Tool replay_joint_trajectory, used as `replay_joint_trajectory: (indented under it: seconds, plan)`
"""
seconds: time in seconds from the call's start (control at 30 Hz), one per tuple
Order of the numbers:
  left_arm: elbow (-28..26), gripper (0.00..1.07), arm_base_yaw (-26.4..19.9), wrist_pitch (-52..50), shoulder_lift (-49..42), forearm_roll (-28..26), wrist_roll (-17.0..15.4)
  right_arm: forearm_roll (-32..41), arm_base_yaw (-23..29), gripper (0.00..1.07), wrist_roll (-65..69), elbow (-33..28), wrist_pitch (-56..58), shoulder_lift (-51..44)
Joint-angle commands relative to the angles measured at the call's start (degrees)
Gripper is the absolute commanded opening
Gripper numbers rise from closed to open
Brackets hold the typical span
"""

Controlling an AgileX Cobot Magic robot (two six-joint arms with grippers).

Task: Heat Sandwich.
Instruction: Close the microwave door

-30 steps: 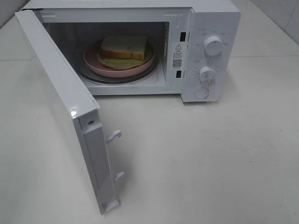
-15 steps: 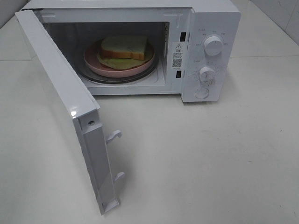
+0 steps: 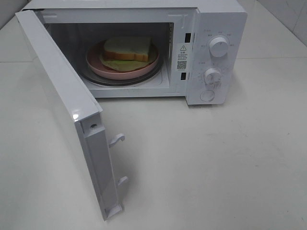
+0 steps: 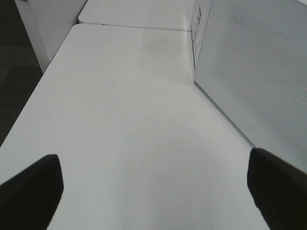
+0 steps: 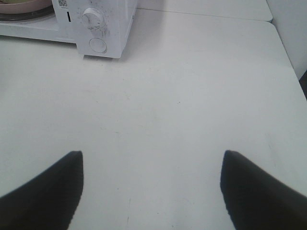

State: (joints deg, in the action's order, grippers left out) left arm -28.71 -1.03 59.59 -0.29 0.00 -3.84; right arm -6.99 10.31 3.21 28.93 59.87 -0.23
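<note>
1. My left end effector (image 4: pixel 154 189): jaws wide apart, holding nothing, over the table (image 3: pixel 216 158).
2. Microwave door (image 3: pixel 62 105): swung open.
3. Sandwich (image 3: pixel 127 48): on the pink plate (image 3: pixel 120 73), inside the microwave (image 3: pixel 220 19).
4. My right end effector (image 5: pixel 151 187): jaws apart, holding nothing.

little of the robot shows. the left gripper (image 4: pixel 153 191) appears only as two fingertips (image 4: pixel 31 191), matte black and soft at the edges, too blurred to tell any surface detail. the tip nearer the microwave (image 4: pixel 254 72) has a blunt rounded corner and a slanting inner edge. the tip farther from the microwave is a slanting wedge with a blunt rounded corner. the right gripper (image 5: pixel 151 191) likewise shows two plain black fingertips (image 5: pixel 48 191). each is a broad wedge narrowing to a small rounded point, and the one nearer the microwave and the one farther from it are close to mirror images.
</note>
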Motion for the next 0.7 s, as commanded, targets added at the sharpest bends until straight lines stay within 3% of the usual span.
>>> replay_joint_trajectory:
  seconds: [0.03, 0.7]
  plan:
    - [0.17, 0.98, -0.06, -0.29, -1.26, 0.00, 0.00, 0.11, -0.40, 0.76, 0.00, -0.06, -0.34, -1.55]
    - [0.17, 0.98, -0.06, -0.34, -1.26, -1.03, 0.00, 0.11, -0.40, 0.76, -0.06, -0.06, -0.34, -1.55]
